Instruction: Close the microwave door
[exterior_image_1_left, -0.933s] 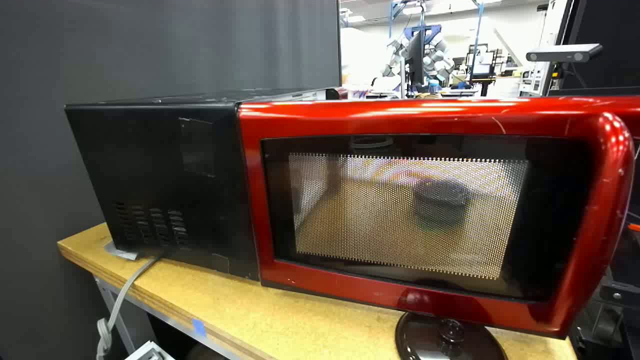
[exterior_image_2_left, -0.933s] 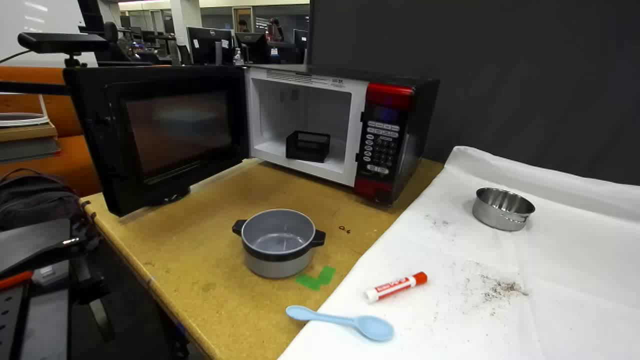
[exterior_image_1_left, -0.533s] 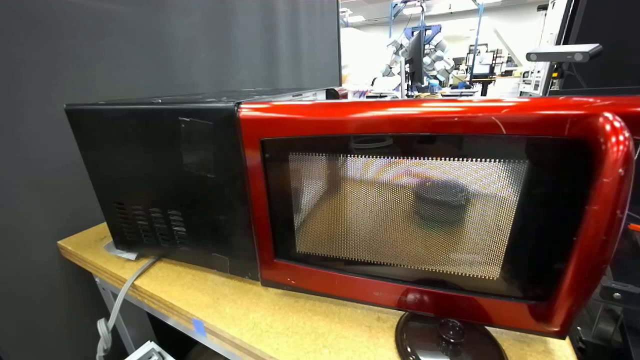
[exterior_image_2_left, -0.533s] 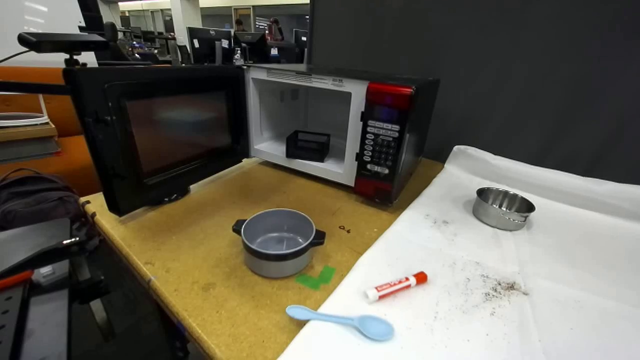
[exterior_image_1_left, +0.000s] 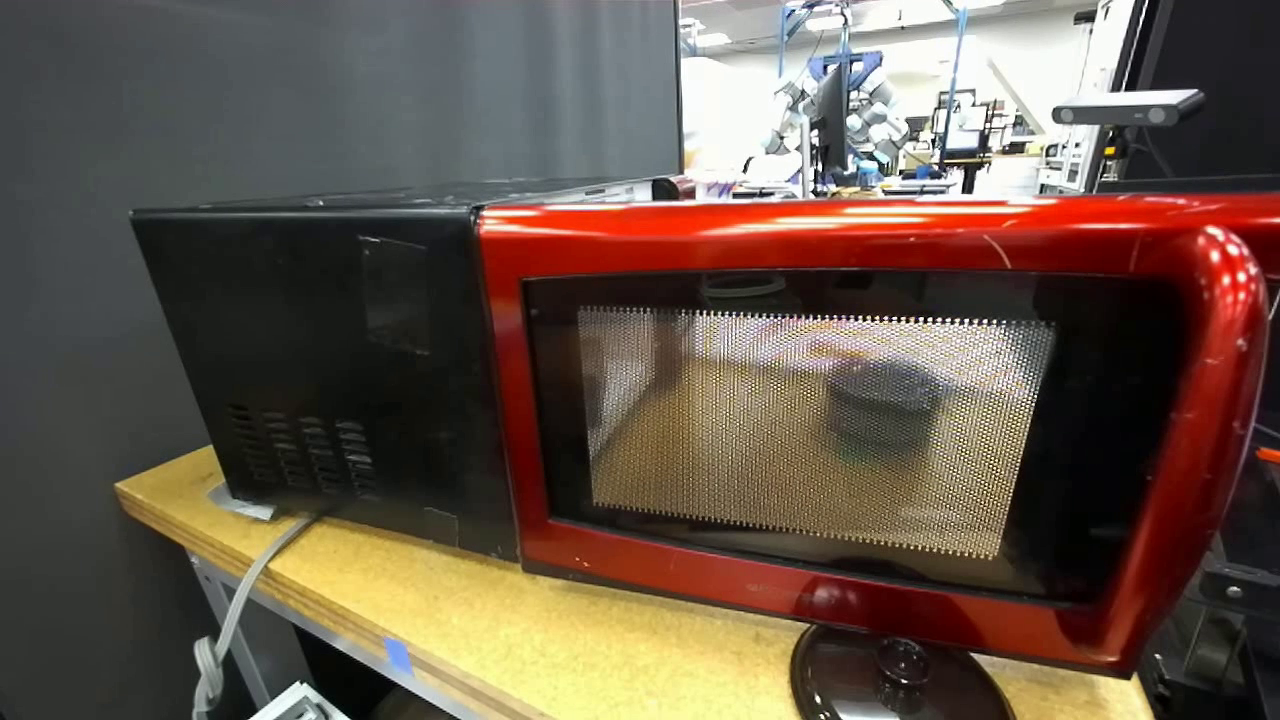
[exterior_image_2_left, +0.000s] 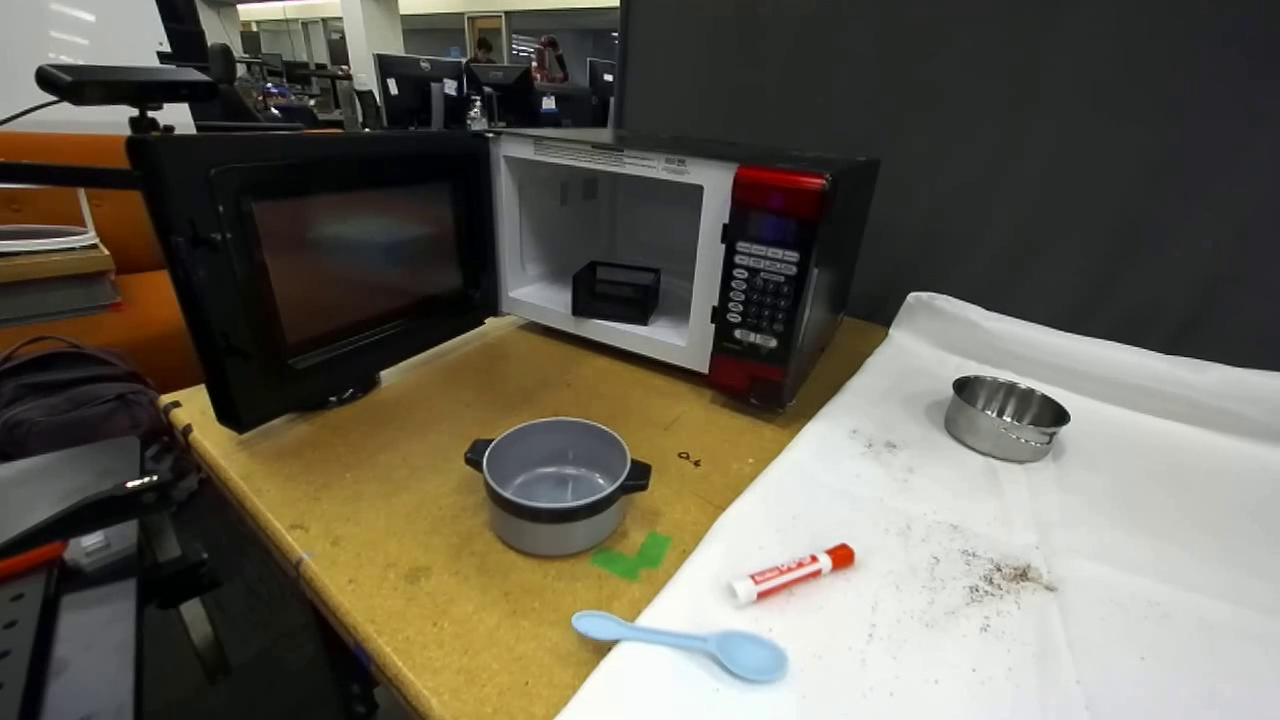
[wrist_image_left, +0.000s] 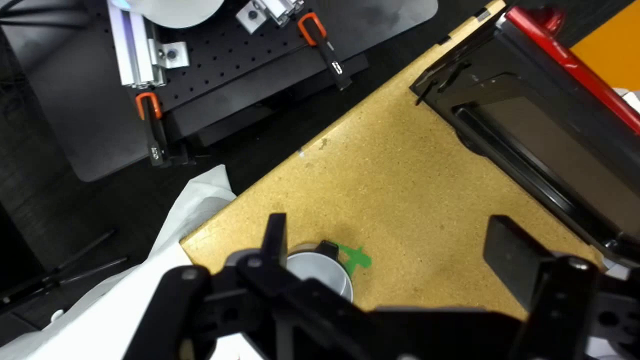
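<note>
No shift I see across both exterior views | microwave door (exterior_image_2_left: 340, 265) wide open, zero done, whole swing to go | my fingers (wrist_image_left: 515, 262) apart, empty

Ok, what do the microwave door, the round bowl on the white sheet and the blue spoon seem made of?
Microwave door: glossy red, painted metal or plastic, with streaky highlights; dark window, perhaps glass, with perforated mesh.
Round bowl: likely stainless steel, polished, from its silvery reflections.
Blue spoon: satin, single-coloured; plastic or silicone, unclear which.
</note>
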